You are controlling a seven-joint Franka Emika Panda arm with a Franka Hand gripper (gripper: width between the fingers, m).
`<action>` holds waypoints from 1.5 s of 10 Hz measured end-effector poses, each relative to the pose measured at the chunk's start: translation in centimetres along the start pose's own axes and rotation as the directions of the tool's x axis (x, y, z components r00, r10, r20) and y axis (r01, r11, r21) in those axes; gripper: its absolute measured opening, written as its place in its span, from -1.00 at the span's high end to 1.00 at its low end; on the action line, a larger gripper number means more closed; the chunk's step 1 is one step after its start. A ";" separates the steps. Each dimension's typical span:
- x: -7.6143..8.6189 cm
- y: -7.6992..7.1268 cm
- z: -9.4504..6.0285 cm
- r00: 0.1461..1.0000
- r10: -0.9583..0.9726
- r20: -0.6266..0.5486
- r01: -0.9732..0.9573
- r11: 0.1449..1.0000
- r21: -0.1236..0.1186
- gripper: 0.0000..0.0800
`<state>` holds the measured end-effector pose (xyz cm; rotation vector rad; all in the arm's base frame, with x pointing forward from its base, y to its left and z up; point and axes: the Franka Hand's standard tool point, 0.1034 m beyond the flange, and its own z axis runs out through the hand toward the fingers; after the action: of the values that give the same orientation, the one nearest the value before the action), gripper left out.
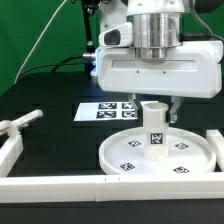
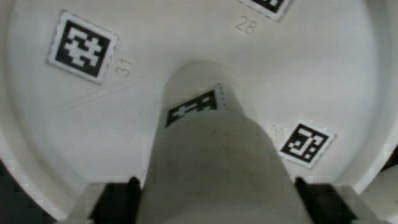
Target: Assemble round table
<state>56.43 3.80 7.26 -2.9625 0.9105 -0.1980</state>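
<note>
Near the table edge closest to the exterior camera, the large round rimmed white plastic disc lies flat. The short thick white plastic cylinder leg stands upright at its centre. My two-finger gripper pinches the leg's top, jaws pressed on both sides; I judge this steadies it while it seats. Whether its base is fully home I cannot tell. By the table edge on the exterior view's left, a small white part, possibly the cross-shaped foot, is hard to make out.

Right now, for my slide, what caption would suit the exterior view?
The gripper holds the short leg upright at the centre of the round disc, with the marker board behind.
</note>
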 end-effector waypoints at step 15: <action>-0.4 0.0 0.0 0.402 0.912 0.083 -0.915 0.404 0.001 -0.02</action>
<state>56.08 4.04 7.25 -1.9125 2.2814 -0.0510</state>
